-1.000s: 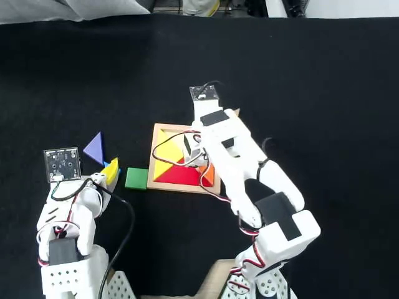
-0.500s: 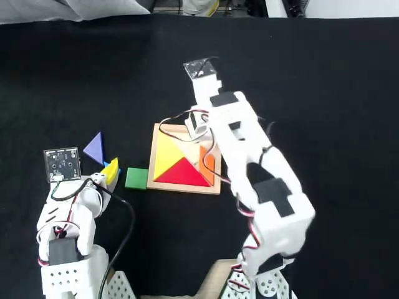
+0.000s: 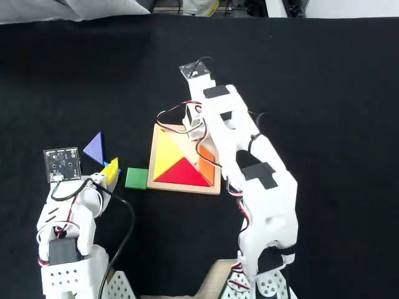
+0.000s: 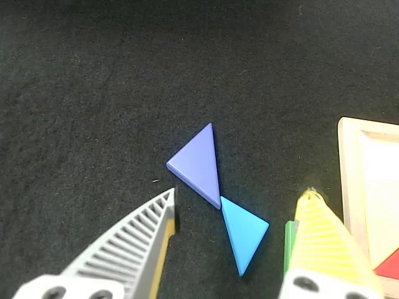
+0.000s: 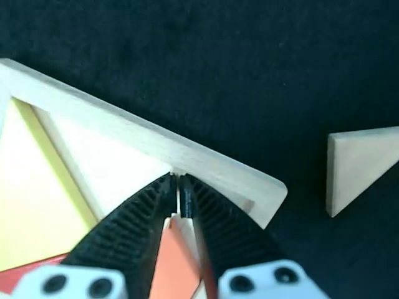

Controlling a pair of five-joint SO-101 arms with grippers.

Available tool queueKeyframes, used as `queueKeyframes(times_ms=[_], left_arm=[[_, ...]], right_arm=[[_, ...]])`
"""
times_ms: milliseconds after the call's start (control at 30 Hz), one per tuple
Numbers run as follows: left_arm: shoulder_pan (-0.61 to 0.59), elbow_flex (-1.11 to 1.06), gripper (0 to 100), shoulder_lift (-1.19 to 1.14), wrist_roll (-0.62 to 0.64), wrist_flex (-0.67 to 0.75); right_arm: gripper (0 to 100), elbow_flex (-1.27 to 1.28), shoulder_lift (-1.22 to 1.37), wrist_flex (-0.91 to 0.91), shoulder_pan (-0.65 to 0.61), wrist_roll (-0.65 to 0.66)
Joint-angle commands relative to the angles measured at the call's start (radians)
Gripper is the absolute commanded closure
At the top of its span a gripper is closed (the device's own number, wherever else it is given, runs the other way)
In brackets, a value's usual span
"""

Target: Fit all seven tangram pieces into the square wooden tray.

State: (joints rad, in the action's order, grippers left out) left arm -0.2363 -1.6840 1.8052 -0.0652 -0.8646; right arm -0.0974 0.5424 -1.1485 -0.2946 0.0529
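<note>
Here, the square wooden tray [image 3: 184,189] lies in the middle of the black tabletop [image 3: 324,93]. Inside it a large yellow triangle [image 3: 164,156] fills the left part, a large red triangle [image 3: 182,173] lies along the near edge, and an orange piece [image 3: 208,167] sits at the right side, partly under the right arm.

The right end effector [image 5: 177,180] is over the far right corner of the tray, with its tips just at the inner side of the rim. It is narrow: the two black fingers [image 5: 140,215] almost touch each other. A pale unpainted wooden triangle [image 5: 354,166] lies on the tabletop outside that corner, apart from the tray.

A green square piece [image 3: 136,178] lies just beside the left edge of the tray. Further left, a purple triangle [image 4: 198,165] and a small blue triangle [image 4: 243,232] meet corner to corner.

The left end effector [image 4: 240,196] is wide open, and in its wrist view the blue triangle shows between its grey finger and its yellow finger.
</note>
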Motion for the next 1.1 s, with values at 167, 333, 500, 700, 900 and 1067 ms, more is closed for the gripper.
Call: queueKeyframes(times_ms=[167,333,500,700,900,1067], left_arm=[[-0.002,-0.016,70,0.011,-0.006,0.0],[-0.002,-0.016,70,0.011,-0.006,0.0],[-0.002,-0.016,70,0.011,-0.006,0.0],[0.002,-0.016,70,0.011,-0.006,-0.002],[0.042,-0.016,70,0.006,-0.008,-0.005],[0.042,-0.016,70,0.005,-0.008,-0.005]], right_arm=[[98.8,-0.048,-0.018,-0.072,0.032,0.002],[98.8,-0.051,-0.104,-0.063,0.037,0.002],[98.7,-0.048,-0.223,-0.048,0.103,0.002],[83.4,-0.064,-0.222,-0.051,0.216,-0.084],[72.7,-0.188,-0.111,-0.044,0.199,-0.169],[74.3,-0.361,0.051,-0.08,0.193,-0.247]])
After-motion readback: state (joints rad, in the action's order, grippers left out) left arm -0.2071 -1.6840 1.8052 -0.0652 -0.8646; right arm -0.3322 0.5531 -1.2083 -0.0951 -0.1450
